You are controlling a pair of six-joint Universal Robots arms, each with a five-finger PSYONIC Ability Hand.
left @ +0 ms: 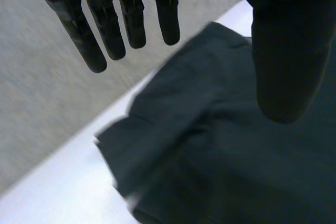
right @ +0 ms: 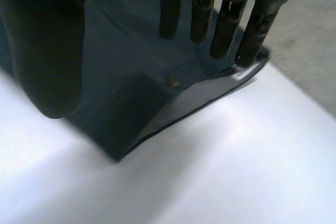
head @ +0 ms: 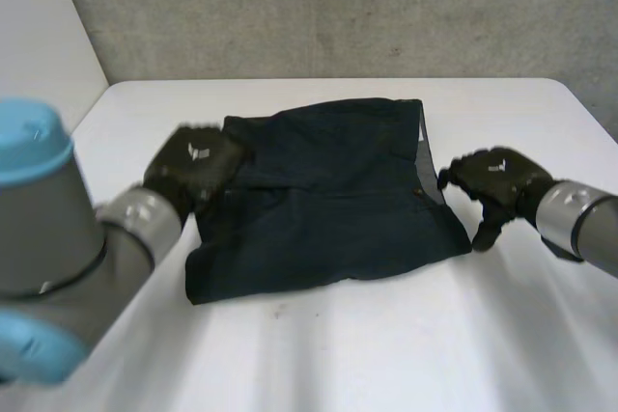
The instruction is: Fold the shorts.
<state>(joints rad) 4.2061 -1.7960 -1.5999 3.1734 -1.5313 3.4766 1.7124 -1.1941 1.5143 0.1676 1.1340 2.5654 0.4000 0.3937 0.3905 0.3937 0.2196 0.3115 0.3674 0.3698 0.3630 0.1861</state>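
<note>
Shorts [head: 328,200] lie flat mid-surface [head: 386,354], waistband [head: 426,156] at their right edge, not folded yet; left robot hand [head: 196,167] over the left edge, right robot hand [head: 494,180] just beside the waistband, both with fingers straight and holding nothing, so this reads as set-up for the first fold. Next move needs a pinch through all layers at an edge, then a carry across; left edge hidden under the hand, cloth contact unclear.
</note>
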